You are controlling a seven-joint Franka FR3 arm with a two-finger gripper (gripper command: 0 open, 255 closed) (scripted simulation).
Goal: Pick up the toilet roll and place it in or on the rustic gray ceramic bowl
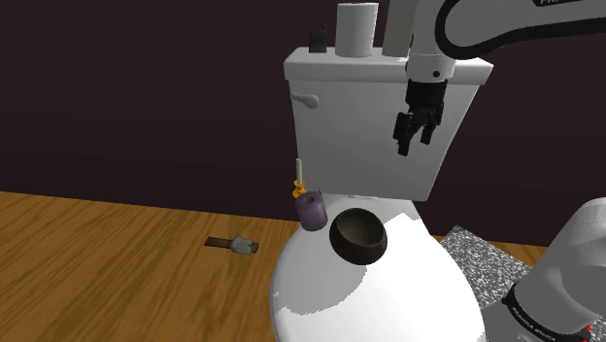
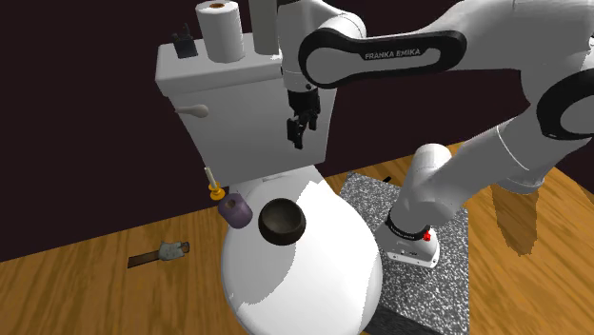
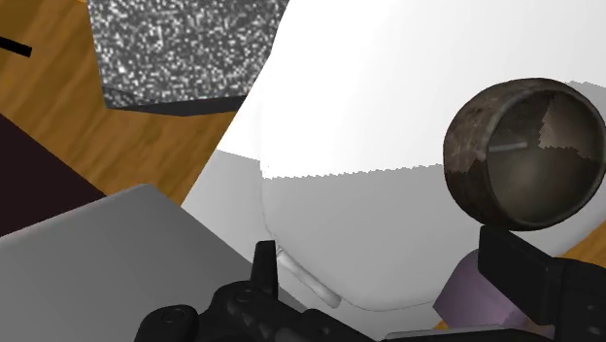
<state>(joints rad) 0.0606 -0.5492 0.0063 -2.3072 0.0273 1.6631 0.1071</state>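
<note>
A: In the shoulder view we see a white roll (image 1: 356, 29) upright on the tank (image 1: 350, 126). Our gripper (image 1: 413, 142) hangs lower, before the tank's front, fingers wide and empty, likely ready for the grasp.
B: In the second exterior view we note a small dark thing (image 2: 183, 44) near the white roll; it should not crowd us.
A: At the wrist, we look onto the bowl (image 3: 529, 155) on the lid (image 3: 388, 97), the purple toilet roll just beside it.
</note>
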